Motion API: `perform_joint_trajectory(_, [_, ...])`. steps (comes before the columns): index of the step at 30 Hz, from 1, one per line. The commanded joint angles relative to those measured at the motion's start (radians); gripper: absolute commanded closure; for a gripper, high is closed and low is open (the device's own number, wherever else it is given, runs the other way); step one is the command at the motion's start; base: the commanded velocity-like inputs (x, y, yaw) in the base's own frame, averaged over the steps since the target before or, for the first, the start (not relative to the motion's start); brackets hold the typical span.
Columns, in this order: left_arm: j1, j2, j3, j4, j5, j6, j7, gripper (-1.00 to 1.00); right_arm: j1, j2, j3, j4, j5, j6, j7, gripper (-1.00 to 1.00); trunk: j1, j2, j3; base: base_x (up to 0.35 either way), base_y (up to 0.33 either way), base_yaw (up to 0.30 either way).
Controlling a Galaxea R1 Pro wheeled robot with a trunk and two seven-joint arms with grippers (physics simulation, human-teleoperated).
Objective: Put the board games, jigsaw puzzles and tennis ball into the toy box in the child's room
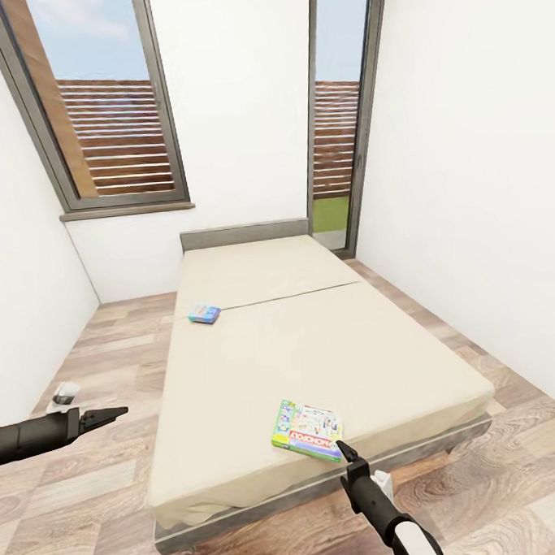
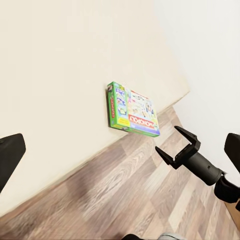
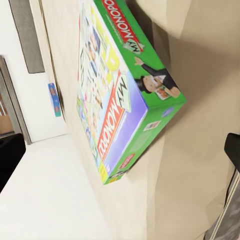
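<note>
While the robot faces it, the bed [image 1: 313, 341] spreads across the middle of the head view, beige cover over a dark grey frame, headboard at twelve o'clock against the white wall between two tall windows [image 1: 97, 100]. Wooden floor [image 1: 101, 474] surrounds it.

Two of the board games lie on the mattress. A pale green Monopoly box [image 1: 308, 430] sits flat near the foot edge at about five o'clock. A small blue box [image 1: 204, 314] rests well apart from it, at about eight o'clock near the cover's fold line.

At five o'clock the right pincer [image 1: 345, 450] points at the Monopoly box, its tip just beside the box's near corner; in the left wrist view [image 2: 176, 146] its two fingers are spread apart, empty. At eight o'clock the left pincer [image 1: 114, 414] hovers over the floor beside the bed, released, its dark fingertips [image 2: 10, 152] wide apart with nothing between them.
</note>
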Motion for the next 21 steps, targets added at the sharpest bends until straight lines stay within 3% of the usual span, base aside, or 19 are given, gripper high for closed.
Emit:
perform_joint_trajectory(1, [-0.001,0.0,0.001,-0.001,-0.006,0.01,-0.009,-1.0,-0.001,0.001,-0.006,0.0,-0.007,0.009,0.001,-1.0,0.0,0.0,-0.001,0.0,0.0,0.0])
perform_joint_trajectory(9, [0.0,0.006,-0.001,-0.001,0.08,0.01,-0.009,-1.0,-0.001,0.001,-0.007,0.0,-0.007,0.009,0.002,-1.0,0.004,-0.007,-0.004,0.0,0.0,0.0])
perform_joint_trajectory(18, [0.001,0.018,-0.003,-0.001,0.108,0.01,-0.009,-1.0,-0.001,0.001,-0.007,0.0,-0.007,0.009,0.011,-1.0,0.038,-0.07,-0.032,0.0,0.0,0.0])
perform_joint_trajectory(21, [0.001,0.02,-0.003,-0.001,0.11,0.01,-0.009,-1.0,-0.001,0.001,-0.007,0.0,-0.007,0.009,0.014,-1.0,0.038,-0.07,-0.032,0.0,0.0,0.0])
